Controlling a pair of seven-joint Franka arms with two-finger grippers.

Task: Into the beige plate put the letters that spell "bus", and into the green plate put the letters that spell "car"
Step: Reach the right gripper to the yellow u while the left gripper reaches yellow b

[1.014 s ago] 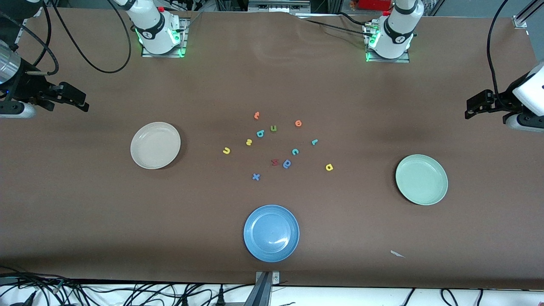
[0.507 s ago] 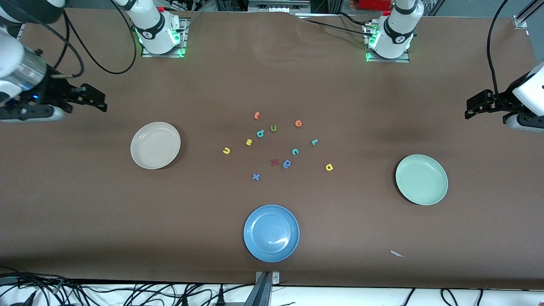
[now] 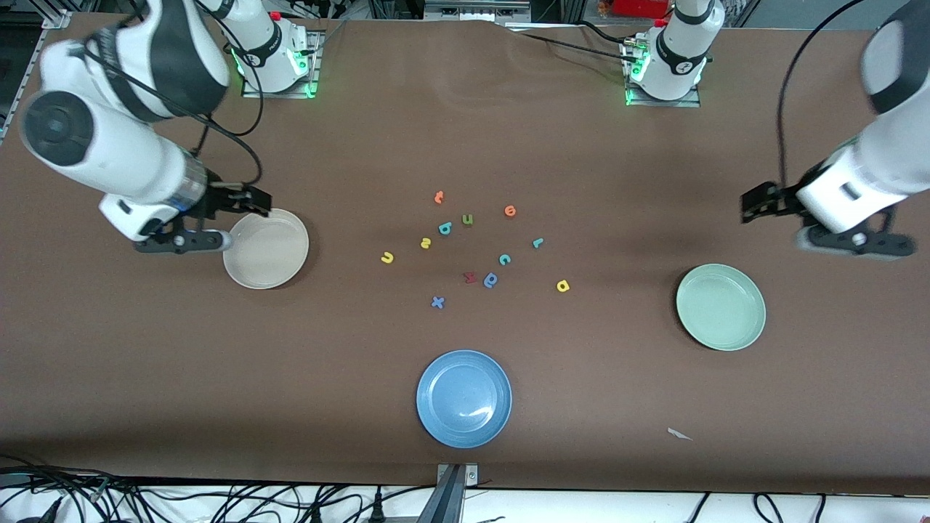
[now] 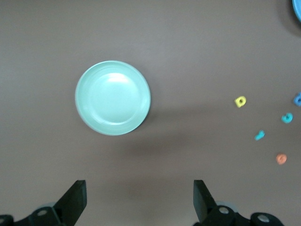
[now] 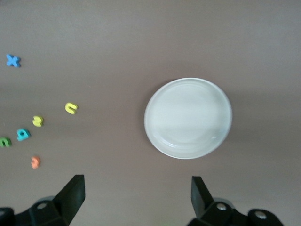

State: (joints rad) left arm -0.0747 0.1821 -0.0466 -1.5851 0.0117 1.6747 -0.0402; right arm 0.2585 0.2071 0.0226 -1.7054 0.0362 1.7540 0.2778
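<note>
Beige plate [image 3: 266, 249] & green plate [image 3: 721, 306]: both bare.

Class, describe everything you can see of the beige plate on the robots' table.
The beige plate is round, shallow and cream-coloured, with a raised rim and a smooth, slightly glossy surface that looks like plastic or glazed ware. It lies flat on the brown table, toward the right arm's end, and holds nothing. No letter touches it. The right gripper, open, hovers over its edge.
</note>
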